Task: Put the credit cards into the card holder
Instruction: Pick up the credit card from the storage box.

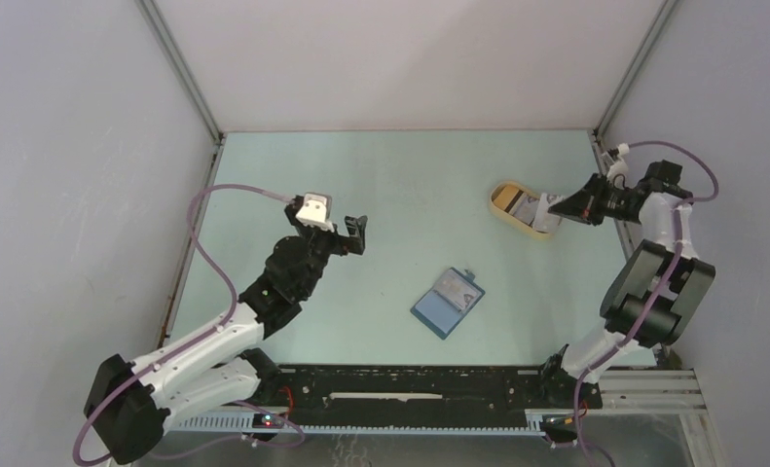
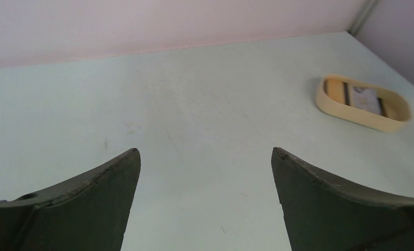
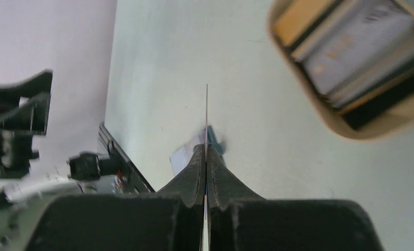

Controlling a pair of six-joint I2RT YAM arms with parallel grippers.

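Observation:
The card holder [image 1: 447, 300], a teal-blue wallet lying open with its lighter pockets up, rests mid-table. My right gripper [image 1: 553, 206] hovers at the right end of the tan tray [image 1: 497, 199]. In the right wrist view it [image 3: 206, 149] is shut on a credit card [image 3: 207, 115], seen edge-on as a thin line sticking out past the fingertips. Behind the tips the card holder [image 3: 186, 154] shows partly. More credit cards [image 3: 346, 52] lie in the tray [image 3: 372, 130]. My left gripper [image 1: 351, 233] is open and empty above bare table, left of the holder, jaws wide apart [image 2: 204, 151].
The tan oval tray [image 2: 351, 116] with a card [image 2: 364, 98] in it sits at the back right, near the right wall. A black rail [image 1: 410, 384] runs along the near table edge. Walls close the table on three sides.

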